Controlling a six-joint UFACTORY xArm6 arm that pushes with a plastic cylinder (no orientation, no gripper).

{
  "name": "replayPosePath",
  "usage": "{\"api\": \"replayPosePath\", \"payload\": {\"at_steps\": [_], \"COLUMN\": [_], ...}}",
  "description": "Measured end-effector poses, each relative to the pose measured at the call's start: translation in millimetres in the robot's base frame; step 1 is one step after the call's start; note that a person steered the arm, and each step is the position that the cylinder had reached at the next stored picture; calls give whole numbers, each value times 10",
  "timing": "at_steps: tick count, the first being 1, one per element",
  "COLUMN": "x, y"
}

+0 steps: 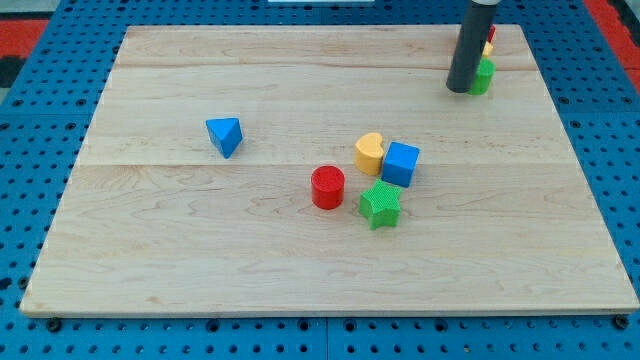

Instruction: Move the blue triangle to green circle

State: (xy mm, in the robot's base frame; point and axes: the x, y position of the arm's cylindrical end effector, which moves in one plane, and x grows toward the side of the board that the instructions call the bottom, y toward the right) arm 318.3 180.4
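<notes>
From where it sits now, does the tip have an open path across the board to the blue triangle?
Probably yes. My tip is at the view's top right beside the green block; bare board lies between it and the blue triangle.

board (200,250): pale wood, matt, visible grain
blue triangle (225,135): matt plastic
rod (470,45): dark, smooth, slight sheen

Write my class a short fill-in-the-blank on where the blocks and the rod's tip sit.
1. The blue triangle lies alone toward the view's ___.
2. My tip rests beside a ___ block near the view's top.
3. The yellow block touches the blue ___.

Missing words: left; green; cube
</notes>
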Motion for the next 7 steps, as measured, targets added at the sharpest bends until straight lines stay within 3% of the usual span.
{"api": "replayPosePath", "payload": {"at_steps": [2,7], "x": [67,30], "y": [-93,-2960]}}
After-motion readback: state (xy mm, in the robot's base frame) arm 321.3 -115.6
